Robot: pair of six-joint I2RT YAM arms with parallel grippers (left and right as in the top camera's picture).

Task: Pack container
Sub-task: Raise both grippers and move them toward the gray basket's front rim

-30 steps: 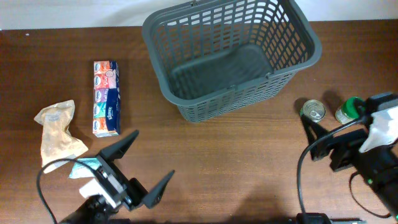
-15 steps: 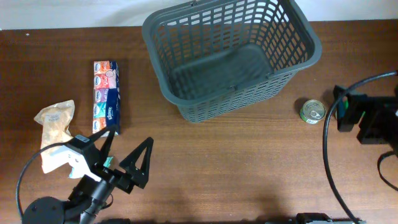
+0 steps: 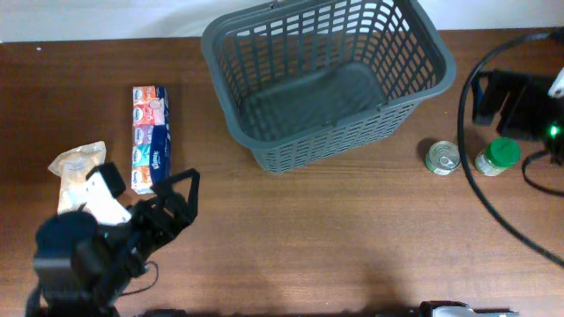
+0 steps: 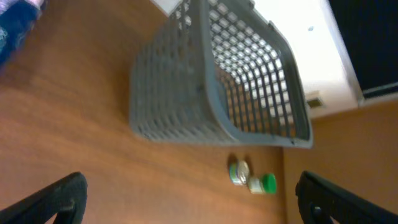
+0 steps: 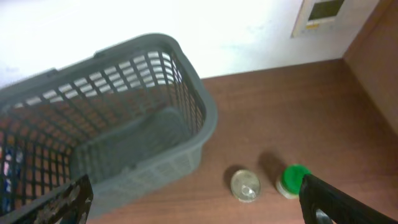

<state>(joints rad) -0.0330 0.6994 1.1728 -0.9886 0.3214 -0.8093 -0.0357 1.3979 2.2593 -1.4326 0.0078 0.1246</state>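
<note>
The brown bench [image 3: 352, 229] carries the basket [image 3: 317, 151], empty, at its far middle. The left hand [image 4: 189, 183] and right hand [image 5: 194, 183] gape wide, holding nothing. Packing looks unstarted; next, probably, the left hand must move over to the basket.

You have the large dark grey plastic basket [image 3: 335, 141] with slotted lattice walls and a rounded rectangular rim standing upright on the wooden table [image 3: 352, 229], at its far side near the middle. It sits slightly askew to the table's edge. Its mouth faces up and its solid bottom shows bare.
</note>
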